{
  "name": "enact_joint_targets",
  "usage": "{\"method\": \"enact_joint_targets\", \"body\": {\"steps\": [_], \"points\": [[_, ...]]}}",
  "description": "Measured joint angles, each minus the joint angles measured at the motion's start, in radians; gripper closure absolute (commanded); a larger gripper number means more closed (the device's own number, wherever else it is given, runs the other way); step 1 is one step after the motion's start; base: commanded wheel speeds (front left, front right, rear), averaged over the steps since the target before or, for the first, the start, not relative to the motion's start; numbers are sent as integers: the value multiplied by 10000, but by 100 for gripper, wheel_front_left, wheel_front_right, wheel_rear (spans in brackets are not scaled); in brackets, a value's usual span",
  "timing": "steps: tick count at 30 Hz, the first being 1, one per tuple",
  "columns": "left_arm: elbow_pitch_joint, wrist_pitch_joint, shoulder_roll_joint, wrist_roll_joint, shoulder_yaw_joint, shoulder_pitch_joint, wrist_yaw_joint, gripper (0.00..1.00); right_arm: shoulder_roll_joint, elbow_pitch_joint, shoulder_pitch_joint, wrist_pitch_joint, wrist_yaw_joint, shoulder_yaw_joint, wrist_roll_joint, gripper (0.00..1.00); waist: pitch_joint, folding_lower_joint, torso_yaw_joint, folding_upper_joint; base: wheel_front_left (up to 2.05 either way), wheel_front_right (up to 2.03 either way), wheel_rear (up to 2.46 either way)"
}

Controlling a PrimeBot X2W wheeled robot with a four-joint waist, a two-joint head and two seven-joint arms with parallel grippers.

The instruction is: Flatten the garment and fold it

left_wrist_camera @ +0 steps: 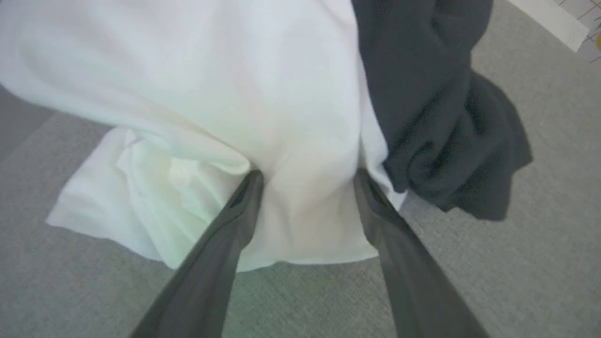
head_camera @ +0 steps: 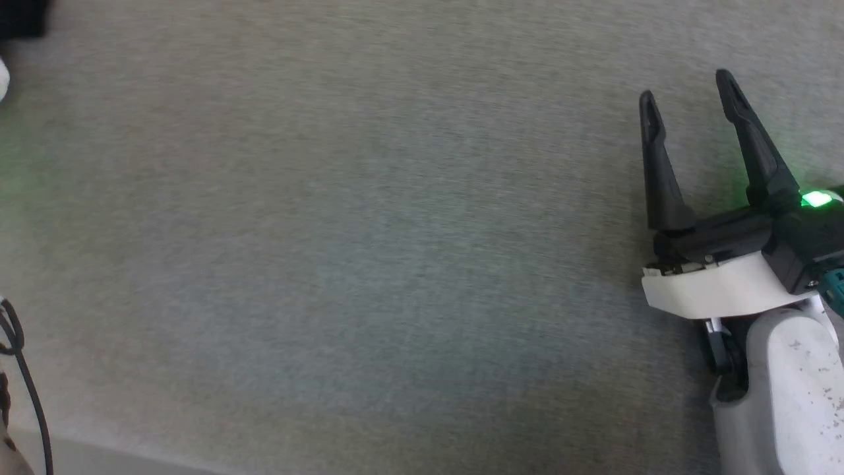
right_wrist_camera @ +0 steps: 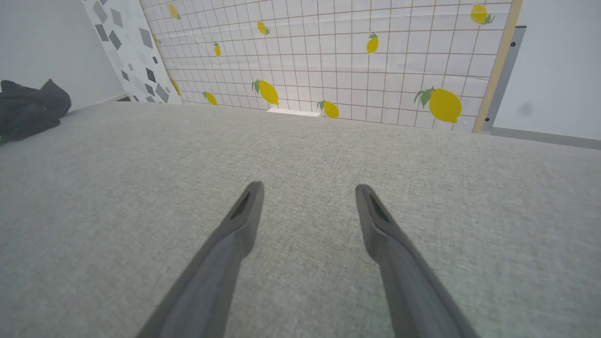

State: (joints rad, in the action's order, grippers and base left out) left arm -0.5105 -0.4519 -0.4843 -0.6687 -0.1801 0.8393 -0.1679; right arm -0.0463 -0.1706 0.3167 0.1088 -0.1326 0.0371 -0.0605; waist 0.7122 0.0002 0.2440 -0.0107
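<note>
Shirt [left_wrist_camera: 225,84] sits bunched, not flat, on the grey cloth-covered table [left_wrist_camera: 540,244]; white body piled in loose folds; black sleeve [left_wrist_camera: 436,108] crumpled on the right side of the left wrist view, touching the white part; left gripper [left_wrist_camera: 307,174] is right at the pile, fingers spread wide, a fold of white cloth lying between them, tips against the cloth, not clamped on it; white edge ends between the fingers, bare table below it; right wrist view catches a dark bunch of the shirt at its far left edge, on the same table, well apart from the right gripper [head_camera: 686,88]; right gripper also wide, nothing between the fingers, over bare table at the right side of the head view, fingers pointing up that view and leaning slightly left; green light [head_camera: 816,199] lit on its body; black cable [head_camera: 26,382] at the head view's lower left edge; behind the table, a tiled wall with lemon print [right_wrist_camera: 352,61], plain white wall [right_wrist_camera: 554,61] to its right.
</note>
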Motion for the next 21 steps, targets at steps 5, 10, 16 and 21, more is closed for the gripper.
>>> {"method": "enact_joint_targets", "body": {"steps": [5,10,16,21], "points": [[144,-105,-203,-17,-23,-385,-75,82,71,56,171,163,-2,113,17,0,194,-1,-486,0,0,0,0],[167,2011,-704,840,-77,-711,-4,100,59,627,147,414,-2,63,163,0,-175,-1,-701,0,0,0,0],[318,4474,-1653,2205,251,-573,144,100,8,1578,-453,708,2,-207,533,0,-1152,-1,-906,0,0,0,0],[988,5168,-2015,3076,1227,202,598,100,-31,2284,-1241,915,4,-424,1137,0,-2425,-2,-1007,0,0,0,0]]}}
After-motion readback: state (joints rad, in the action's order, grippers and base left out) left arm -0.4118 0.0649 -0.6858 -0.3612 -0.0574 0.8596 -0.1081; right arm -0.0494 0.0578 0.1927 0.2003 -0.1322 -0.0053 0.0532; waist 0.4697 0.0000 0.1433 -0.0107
